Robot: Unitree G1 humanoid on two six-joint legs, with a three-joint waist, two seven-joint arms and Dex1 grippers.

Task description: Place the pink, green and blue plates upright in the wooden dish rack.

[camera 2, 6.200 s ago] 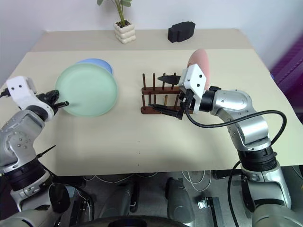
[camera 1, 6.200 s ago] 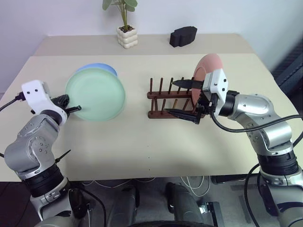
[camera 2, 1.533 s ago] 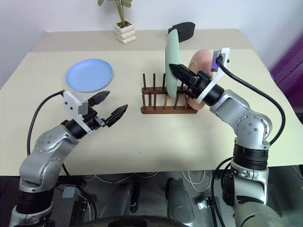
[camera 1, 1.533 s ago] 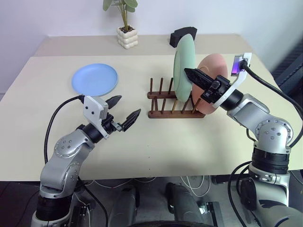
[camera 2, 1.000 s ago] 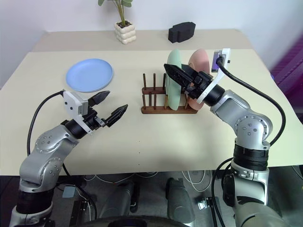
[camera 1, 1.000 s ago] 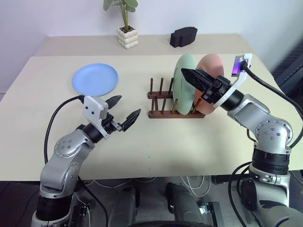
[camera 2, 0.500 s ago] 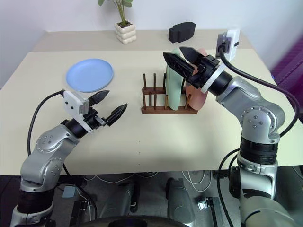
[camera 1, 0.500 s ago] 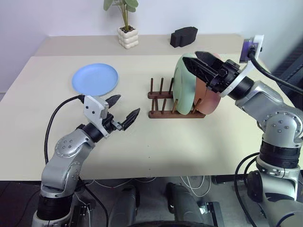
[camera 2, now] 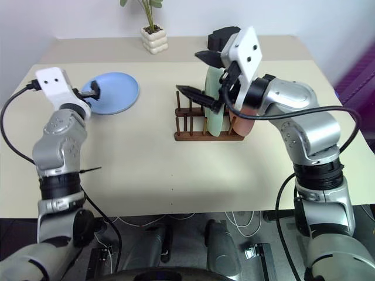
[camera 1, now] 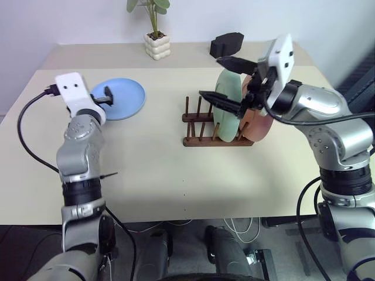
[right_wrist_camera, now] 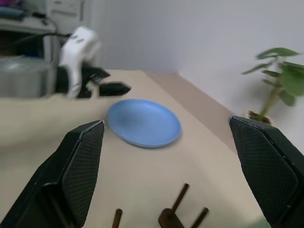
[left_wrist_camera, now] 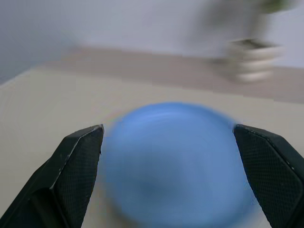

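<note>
Green plate [camera 1: 227,105] and pink plate [camera 1: 262,120] stand upright in wooden dish rack [camera 1: 205,126], blue plate [camera 1: 124,98] lies flat on table [camera 1: 176,170] by left gripper [camera 2: 94,89], both it and right gripper [camera 1: 227,82] spread wide, empty.

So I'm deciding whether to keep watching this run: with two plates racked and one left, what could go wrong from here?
1. The blue plate lies flat on the table; the open left end effector at its rim may push it instead of gripping.
2. The right end effector hangs open close by the green plate and pink plate; a swing could topple them from the wooden dish rack.
</note>
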